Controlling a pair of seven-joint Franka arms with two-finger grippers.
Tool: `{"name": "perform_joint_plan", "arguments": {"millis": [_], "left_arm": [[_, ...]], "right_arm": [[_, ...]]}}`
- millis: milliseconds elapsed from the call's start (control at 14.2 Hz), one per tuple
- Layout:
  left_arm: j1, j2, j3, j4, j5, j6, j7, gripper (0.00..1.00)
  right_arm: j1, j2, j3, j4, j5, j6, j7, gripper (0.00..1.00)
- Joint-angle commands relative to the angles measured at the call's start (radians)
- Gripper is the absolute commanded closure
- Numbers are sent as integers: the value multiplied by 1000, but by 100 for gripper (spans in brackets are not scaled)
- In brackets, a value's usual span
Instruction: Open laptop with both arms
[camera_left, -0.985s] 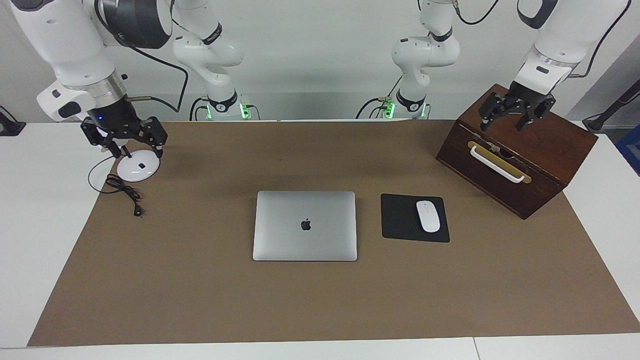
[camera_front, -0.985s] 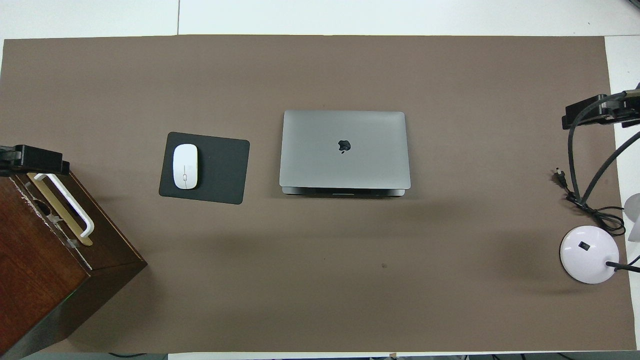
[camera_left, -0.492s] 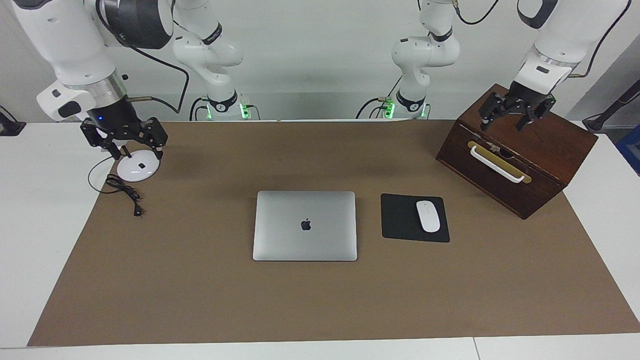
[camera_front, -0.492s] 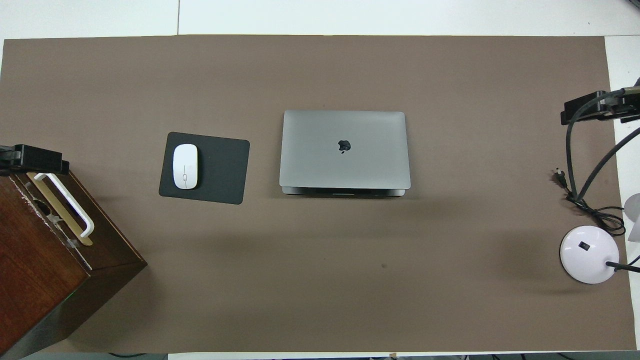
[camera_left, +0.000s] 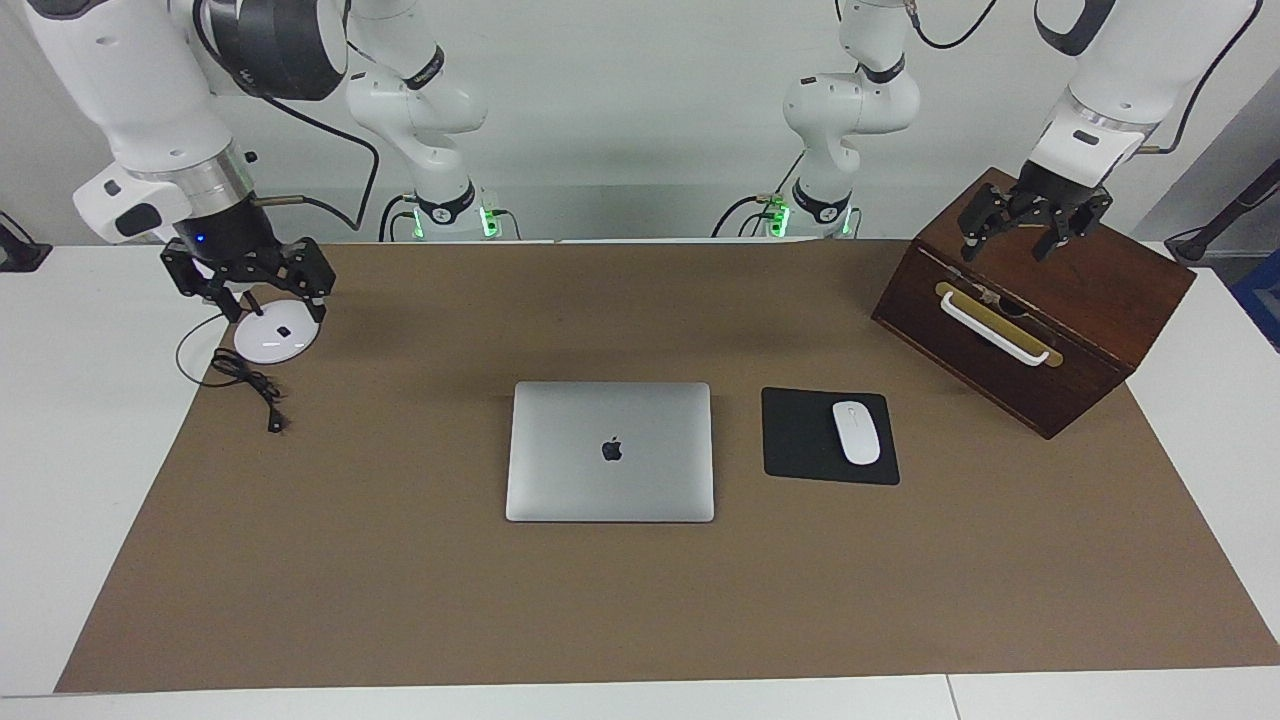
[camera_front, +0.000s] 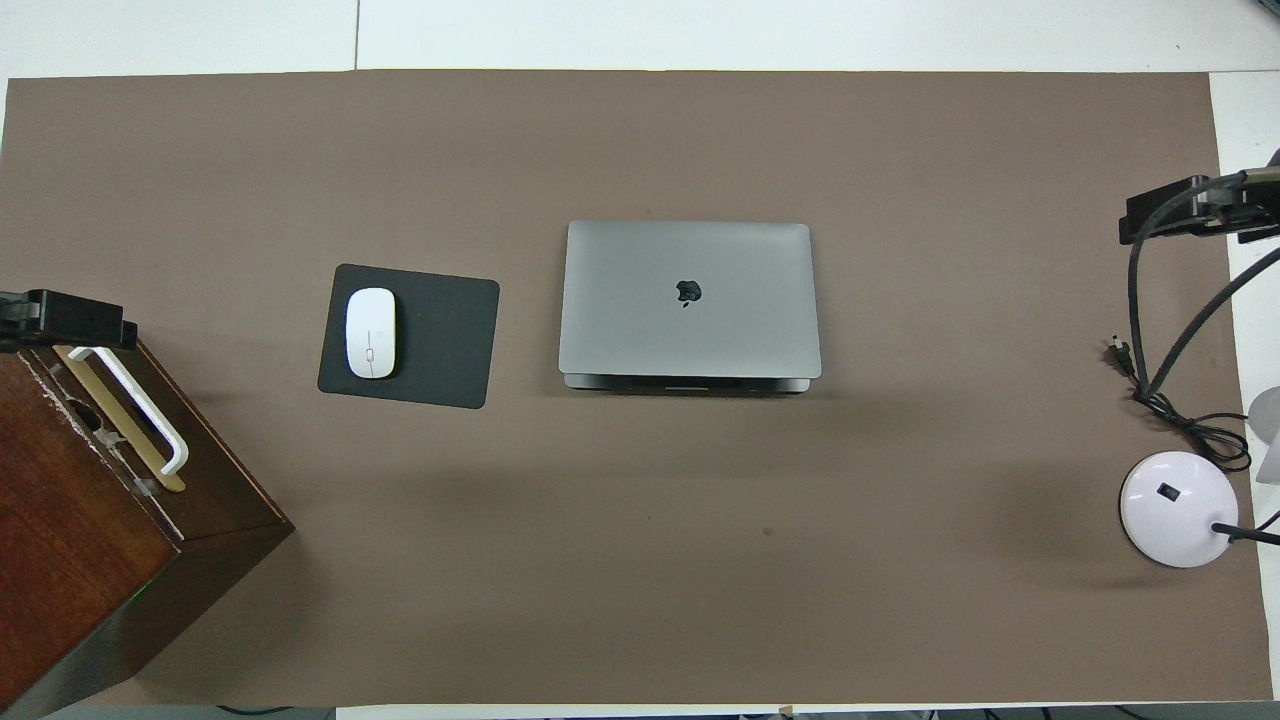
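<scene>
Since a second ago the right gripper has eased slightly away from the white lamp base, over which it hangs at the right arm's end of the table, its fingers spread and holding nothing; in the overhead view only its black tip has crept a touch farther from the robots. Over at the left arm's end, the left gripper has barely stirred and hangs over the top of the dark wooden box, fingers splayed and empty. Everything on the brown mat has stayed put. At the middle of the mat lies the laptop, lid fully shut and flat, logo up, well apart from both grippers. Just beside it, toward the left arm's end, sits the black mouse pad with the white mouse on it. Near the lamp base, a black cable trails on the mat.
</scene>
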Motion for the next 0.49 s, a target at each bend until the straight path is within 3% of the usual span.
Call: {"name": "perform_joint_plan", "arguments": {"millis": [0,352,422], "left_arm": [[4,-18,3,-17,-6,1,-4,0],[4,-28,1,-32,-6,2,-12,0],[3,-28,1,-34,-6,10,-12,5]], "right_arm": [[24,-7,7,-19,16,53,119,0],[85,77,16,52,25,83,204,0],[96,84,31,64,27,89,252,0]]}}
